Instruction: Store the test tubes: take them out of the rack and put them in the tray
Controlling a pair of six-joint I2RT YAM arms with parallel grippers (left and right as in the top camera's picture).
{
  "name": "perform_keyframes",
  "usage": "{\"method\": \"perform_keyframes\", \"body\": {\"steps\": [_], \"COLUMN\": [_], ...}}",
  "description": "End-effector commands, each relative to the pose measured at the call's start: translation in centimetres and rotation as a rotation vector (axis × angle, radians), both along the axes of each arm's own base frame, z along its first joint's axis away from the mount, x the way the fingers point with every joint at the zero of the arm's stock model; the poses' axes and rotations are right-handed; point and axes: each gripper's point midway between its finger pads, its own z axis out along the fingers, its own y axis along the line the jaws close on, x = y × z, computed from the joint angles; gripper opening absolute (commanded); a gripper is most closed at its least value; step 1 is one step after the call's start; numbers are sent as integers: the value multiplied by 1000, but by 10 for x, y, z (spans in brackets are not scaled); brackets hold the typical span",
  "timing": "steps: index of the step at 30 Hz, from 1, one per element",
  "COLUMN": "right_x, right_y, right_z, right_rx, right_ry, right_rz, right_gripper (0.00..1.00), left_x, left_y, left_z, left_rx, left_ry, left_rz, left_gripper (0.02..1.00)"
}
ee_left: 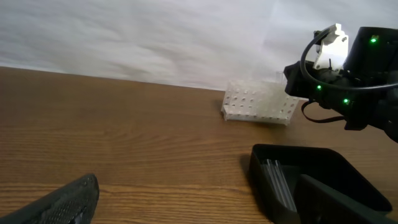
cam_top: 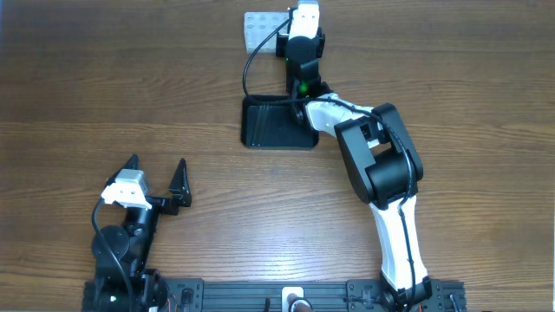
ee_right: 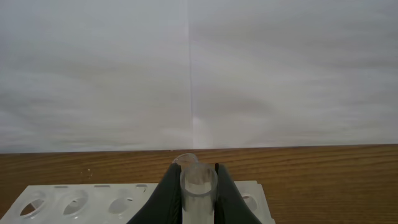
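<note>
Step in hand: pulling a tube out. The right claw [ee_right: 198, 174] is clamped on a test tube [ee_right: 198, 188] above the rack [cam_top: 260, 28], at 12 o'clock on the worktop [cam_top: 104, 78]. The tray [cam_top: 264, 130], at 6 o'clock from the rack, holds tubes [ee_left: 278, 182]. The left claw [cam_top: 157, 165], fingers apart, rests at 8 o'clock. Next, probably a straight upward lift and then a carry to the tray.

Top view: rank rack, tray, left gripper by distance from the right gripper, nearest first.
1. Rack: directly beside the right gripper, at the far edge.
2. Tray: mid-table, nearer the arms' bases.
3. Left gripper: front left, farthest.
</note>
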Motion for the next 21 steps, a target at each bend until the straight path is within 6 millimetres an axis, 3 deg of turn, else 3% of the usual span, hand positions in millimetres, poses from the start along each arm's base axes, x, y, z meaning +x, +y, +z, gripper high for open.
{"method": "perform_keyframes", "body": {"steps": [1, 21], "right_x": [-1, -7], "right_y": [16, 16], "right_z": [10, 64], "right_rx": [6, 36], "right_ry": [-26, -88], "right_rz": [29, 35], "right_gripper": [9, 12], "left_x": [0, 0], "left_y": [0, 0], "left_z": [-1, -1], "left_rx": [-7, -7], "left_ry": [1, 1], "left_rz": [-4, -4], "left_gripper": [1000, 1000]}}
